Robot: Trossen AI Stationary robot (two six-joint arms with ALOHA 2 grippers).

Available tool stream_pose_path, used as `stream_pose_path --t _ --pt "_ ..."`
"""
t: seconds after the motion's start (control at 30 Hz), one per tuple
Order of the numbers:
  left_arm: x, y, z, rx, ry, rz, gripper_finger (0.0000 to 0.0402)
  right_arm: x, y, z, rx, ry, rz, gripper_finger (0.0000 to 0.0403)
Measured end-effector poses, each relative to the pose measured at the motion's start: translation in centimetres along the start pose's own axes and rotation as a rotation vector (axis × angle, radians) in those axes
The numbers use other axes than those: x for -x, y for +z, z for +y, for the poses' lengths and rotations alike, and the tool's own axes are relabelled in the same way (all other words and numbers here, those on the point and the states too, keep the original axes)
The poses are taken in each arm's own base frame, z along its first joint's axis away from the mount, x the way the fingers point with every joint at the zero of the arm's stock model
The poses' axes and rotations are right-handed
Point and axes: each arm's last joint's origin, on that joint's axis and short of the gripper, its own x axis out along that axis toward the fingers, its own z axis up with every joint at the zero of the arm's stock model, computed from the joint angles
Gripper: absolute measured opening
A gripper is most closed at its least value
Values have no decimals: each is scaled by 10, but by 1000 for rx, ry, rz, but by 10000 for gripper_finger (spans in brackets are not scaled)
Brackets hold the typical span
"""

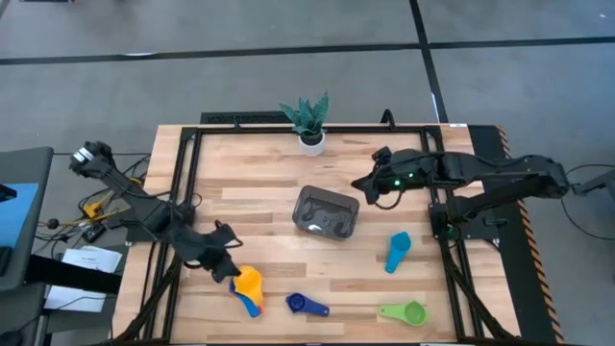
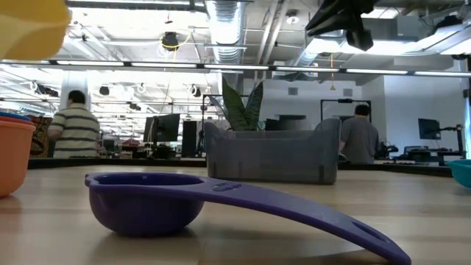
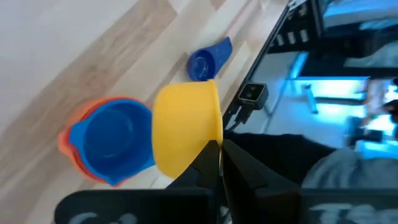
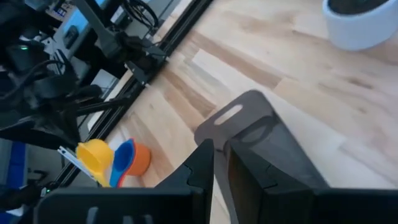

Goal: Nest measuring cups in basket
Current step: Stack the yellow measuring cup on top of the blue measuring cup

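Left gripper [image 3: 217, 152] clamped on the yellow cup [image 3: 186, 127] by its rim, lifted at near left, just above the blue cup [image 3: 118, 143] nested in the orange cup [image 3: 71, 146]. Right gripper [image 1: 363, 185] hovering just right of the basket [image 1: 327, 212] at table centre, fingers nearly together, holding nothing visible. Dark blue cup [image 1: 306, 306], green cup [image 1: 405, 312], light blue cup [image 1: 397, 252] loose on the near table — well apart. Likely light, stiff, slick plastic; best pinched flat across the handle, not the rounded bowl. Plant pot [image 1: 310, 141] at far edge — keep clear.
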Motion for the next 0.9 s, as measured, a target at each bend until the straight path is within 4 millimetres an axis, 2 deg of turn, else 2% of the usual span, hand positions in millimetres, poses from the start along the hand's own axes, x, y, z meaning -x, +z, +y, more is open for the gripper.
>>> stream_pose_path --t 0.13,0.23,0.43,0.63,0.9 --pt "-1 -7 23 20 -121 3 0 -9 -4 4 -27 5 18 71" --pt "-8 -13 44 38 -143 41 0 -12 -6 6 -48 16 23 71" --pt "-16 -20 72 45 -173 90 0 -15 -6 7 -97 21 20 71" --pt "-18 -19 92 57 -110 111 0 -15 -3 10 -123 50 -2 71" --pt "-18 -16 96 79 -87 120 12 -18 -7 8 -89 22 23 71"
